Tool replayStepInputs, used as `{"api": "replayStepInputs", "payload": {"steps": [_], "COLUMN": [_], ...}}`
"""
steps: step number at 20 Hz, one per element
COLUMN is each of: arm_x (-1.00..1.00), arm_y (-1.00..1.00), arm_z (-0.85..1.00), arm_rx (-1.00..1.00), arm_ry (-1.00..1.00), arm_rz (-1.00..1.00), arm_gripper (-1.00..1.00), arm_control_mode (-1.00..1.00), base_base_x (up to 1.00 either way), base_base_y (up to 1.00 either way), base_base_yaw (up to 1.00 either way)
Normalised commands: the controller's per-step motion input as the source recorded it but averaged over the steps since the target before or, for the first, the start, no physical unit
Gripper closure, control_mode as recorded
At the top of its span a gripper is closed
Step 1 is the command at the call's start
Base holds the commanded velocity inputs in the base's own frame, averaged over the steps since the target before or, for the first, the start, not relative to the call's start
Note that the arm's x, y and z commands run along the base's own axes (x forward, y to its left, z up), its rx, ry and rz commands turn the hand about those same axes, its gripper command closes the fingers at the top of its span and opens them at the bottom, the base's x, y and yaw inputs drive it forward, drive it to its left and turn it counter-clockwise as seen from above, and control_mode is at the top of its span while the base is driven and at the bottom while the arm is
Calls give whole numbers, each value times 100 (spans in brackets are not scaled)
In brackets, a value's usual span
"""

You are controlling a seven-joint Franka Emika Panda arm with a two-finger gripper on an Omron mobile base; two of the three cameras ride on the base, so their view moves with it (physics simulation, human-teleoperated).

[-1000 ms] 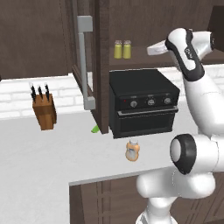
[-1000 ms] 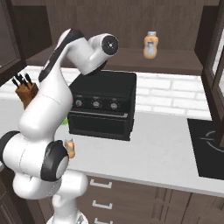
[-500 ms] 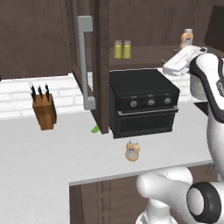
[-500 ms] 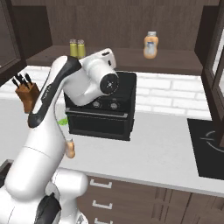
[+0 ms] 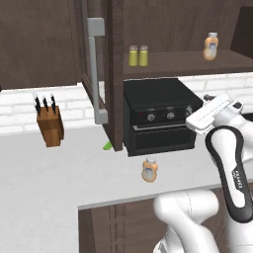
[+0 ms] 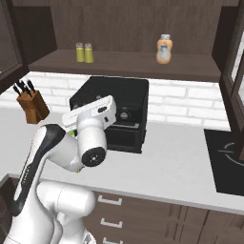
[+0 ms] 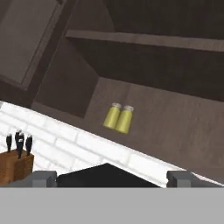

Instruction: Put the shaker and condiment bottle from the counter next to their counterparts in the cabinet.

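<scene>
Since both shakers (image 5: 138,56) already sit side by side on the cabinet (image 6: 119,64) shelf, what's left for you is the orange bottle (image 5: 149,170) on the counter (image 5: 59,173), in front of the oven (image 5: 160,116). Your gripper (image 7: 111,177) is wide open and holding nothing, so drop down over the bottle, grab its middle squarely, then set it beside its twin (image 5: 210,46) up on the shelf

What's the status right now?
Gripper open, empty. Two shakers together on cabinet shelf. Orange bottle on counter, before black oven.
</scene>
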Motion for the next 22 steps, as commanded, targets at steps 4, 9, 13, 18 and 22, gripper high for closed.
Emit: {"api": "replayStepInputs", "payload": {"steps": [4, 9, 13, 18, 22], "arm_x": [-3, 53, -7, -6, 0], "arm_y": [-10, -15, -41, -41, -10], "arm_z": [-62, -23, -26, -38, -45], "arm_rx": [-2, 0, 0, 0, -1], "arm_ry": [6, 2, -6, -7, -3], "arm_rz": [-4, 17, 36, 43, 51], "arm_gripper": [-100, -100, -100, -100, -100], "arm_control_mode": [-100, -100, -100, -100, -100], "base_base_x": [0, 0, 0, 0, 0], "base_base_y": [0, 0, 0, 0, 0], "base_base_yaw": [0, 0, 0, 0, 0]}}
